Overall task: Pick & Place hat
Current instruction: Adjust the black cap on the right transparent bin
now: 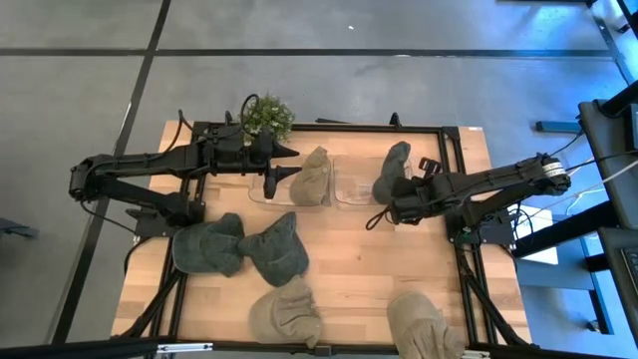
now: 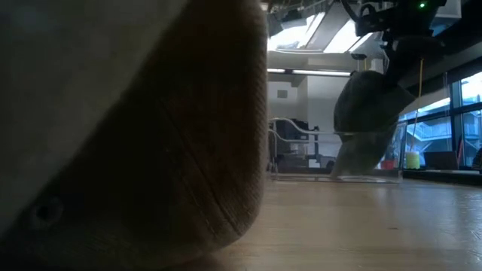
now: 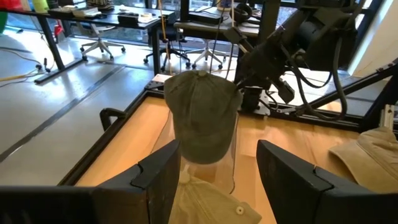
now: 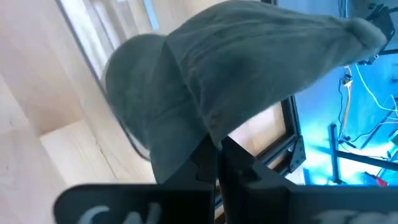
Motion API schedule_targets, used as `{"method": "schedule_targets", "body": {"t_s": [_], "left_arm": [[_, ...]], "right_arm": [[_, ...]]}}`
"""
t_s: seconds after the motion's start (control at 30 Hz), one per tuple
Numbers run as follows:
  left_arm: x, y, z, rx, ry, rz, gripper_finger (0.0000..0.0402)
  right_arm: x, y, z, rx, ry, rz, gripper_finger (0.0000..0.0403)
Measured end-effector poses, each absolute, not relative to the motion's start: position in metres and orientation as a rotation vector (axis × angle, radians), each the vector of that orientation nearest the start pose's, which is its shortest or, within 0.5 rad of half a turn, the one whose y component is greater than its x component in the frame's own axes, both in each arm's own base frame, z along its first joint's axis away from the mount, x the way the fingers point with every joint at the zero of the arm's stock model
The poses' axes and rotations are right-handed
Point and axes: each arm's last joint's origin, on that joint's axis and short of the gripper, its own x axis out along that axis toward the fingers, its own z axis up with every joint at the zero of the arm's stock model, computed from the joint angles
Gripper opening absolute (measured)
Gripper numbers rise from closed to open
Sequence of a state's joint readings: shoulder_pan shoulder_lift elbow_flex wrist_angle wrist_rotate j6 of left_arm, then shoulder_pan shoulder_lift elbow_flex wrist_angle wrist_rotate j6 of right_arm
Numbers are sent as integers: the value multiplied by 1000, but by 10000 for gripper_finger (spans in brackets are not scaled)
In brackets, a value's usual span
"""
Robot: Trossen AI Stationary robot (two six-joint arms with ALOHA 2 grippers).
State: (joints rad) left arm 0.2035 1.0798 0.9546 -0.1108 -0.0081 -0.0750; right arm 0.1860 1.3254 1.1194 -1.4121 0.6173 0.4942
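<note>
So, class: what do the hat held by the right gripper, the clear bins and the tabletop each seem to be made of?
Grey-green hat, pinched in the shut right gripper: soft woven cloth, probably cotton, matte; it folds and sags.
Clear bins: transparent, likely plastic or acrylic; the wood shows through the walls.
Tabletop: light wood or wood laminate, smooth; grain lines and plank seams show.

Grey-green hat (image 1: pixel 391 170) pinched in right tool (image 1: pixel 387 208), hanging brim-down, lifted off worktop at far right, over clear tray (image 1: pixel 356 192). Tan hat (image 1: pixel 312 178) slumped over far-centre tray. Two dark grey hats (image 1: pixel 239 247) touching, left-centre. Two tan hats at near edge (image 1: pixel 285 312), (image 1: pixel 424 324).
</note>
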Motion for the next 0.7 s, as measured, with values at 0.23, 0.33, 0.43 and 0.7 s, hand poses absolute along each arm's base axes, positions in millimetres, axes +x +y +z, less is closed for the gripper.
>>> {"method": "schedule_targets", "body": {"t_s": [0.23, 0.33, 0.43, 0.7], "left_arm": [[235, 49, 341, -100, 249, 221, 206], [234, 49, 339, -102, 261, 222, 206], [234, 49, 340, -106, 260, 222, 206], [234, 49, 340, -109, 257, 222, 206]], "right_arm": [[199, 23, 269, -171, 1429, -631, 6], [197, 23, 265, -176, 1446, -633, 17], [197, 23, 265, -183, 1464, -604, 29], [196, 24, 264, -148, 1498, -569, 75]]}}
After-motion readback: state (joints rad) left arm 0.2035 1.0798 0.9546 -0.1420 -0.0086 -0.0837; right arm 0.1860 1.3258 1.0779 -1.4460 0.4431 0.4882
